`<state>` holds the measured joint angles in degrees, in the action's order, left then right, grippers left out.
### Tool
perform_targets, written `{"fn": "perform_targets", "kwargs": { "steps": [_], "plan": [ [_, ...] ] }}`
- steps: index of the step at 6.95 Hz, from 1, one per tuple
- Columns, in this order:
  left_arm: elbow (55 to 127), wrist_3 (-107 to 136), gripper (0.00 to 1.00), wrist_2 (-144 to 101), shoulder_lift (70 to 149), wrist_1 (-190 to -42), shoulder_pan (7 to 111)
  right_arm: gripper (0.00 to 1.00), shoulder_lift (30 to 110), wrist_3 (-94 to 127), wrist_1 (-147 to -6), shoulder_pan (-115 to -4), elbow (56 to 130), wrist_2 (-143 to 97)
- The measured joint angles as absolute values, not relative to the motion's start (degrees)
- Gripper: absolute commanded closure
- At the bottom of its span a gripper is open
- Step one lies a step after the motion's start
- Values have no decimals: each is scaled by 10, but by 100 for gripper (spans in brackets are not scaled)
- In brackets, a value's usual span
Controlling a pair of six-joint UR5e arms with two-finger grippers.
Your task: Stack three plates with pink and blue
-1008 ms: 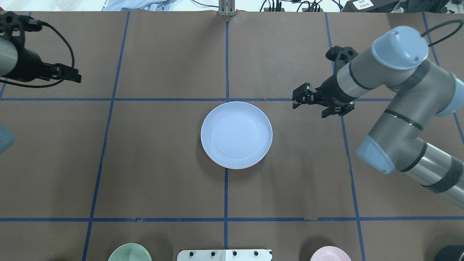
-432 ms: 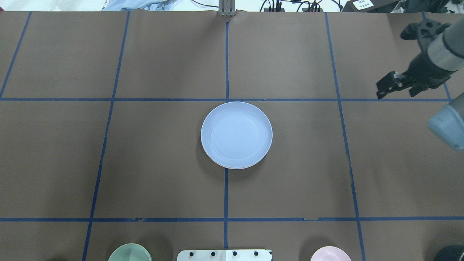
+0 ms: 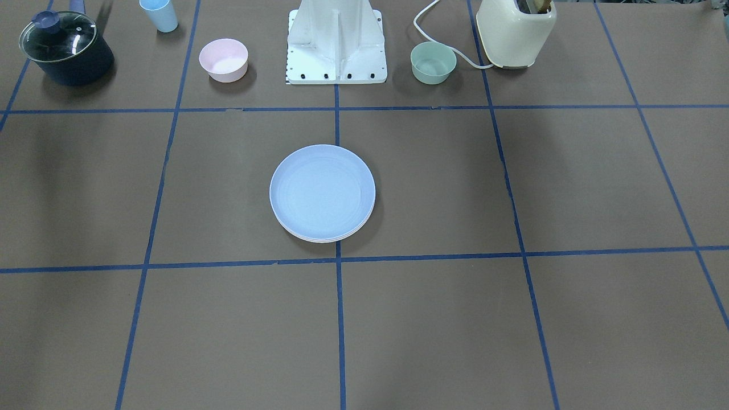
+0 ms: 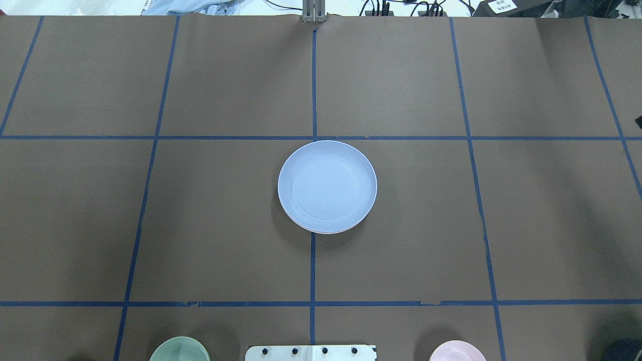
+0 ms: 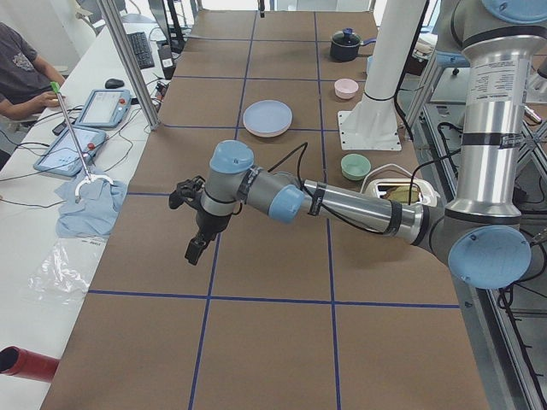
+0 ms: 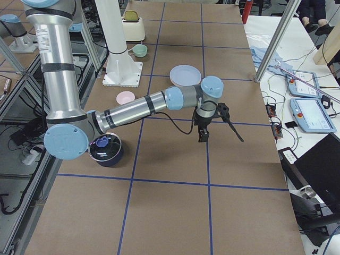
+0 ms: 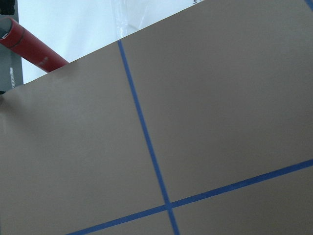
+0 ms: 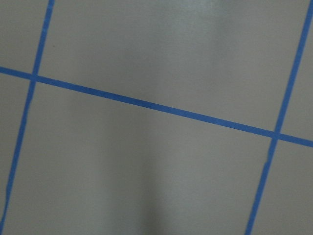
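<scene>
Front-facing view, table (image 3: 569,182) centre as reference: mint-green bowl (image 3: 433,62) at 1 o'clock, lidded dark pot (image 3: 65,48) at 10 o'clock. Pink bowl (image 3: 223,59): 3 o'clock of the pot. Light blue cup (image 3: 159,14): 10 o'clock of the pink bowl. Cream toaster (image 3: 515,31): 2 o'clock of the mint-green bowl.

Your bench (image 4: 225,75) wears brown paper crossed by blue tape lines (image 4: 313,85). Beside it you have a long white desk (image 5: 21,222), all under soft, even light.
</scene>
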<state>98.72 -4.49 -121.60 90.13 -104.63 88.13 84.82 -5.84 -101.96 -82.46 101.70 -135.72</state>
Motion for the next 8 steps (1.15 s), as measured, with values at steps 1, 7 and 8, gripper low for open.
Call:
{"fn": "perform_targets", "kwargs": {
  "steps": [1, 7, 8],
  "plan": [
    [953, -87, 0, -1257, 891, -1051, 909, 0, 858, -124, -1020, -859, 985, -1362],
    [949, -73, 0, -1278, 843, -1020, 931, 0, 892, -163, -1015, -900, 940, -1359],
    [970, -33, 0, -1281, 843, -995, 929, 0, 893, -160, -1016, -904, 941, -1359]
  ]
}}
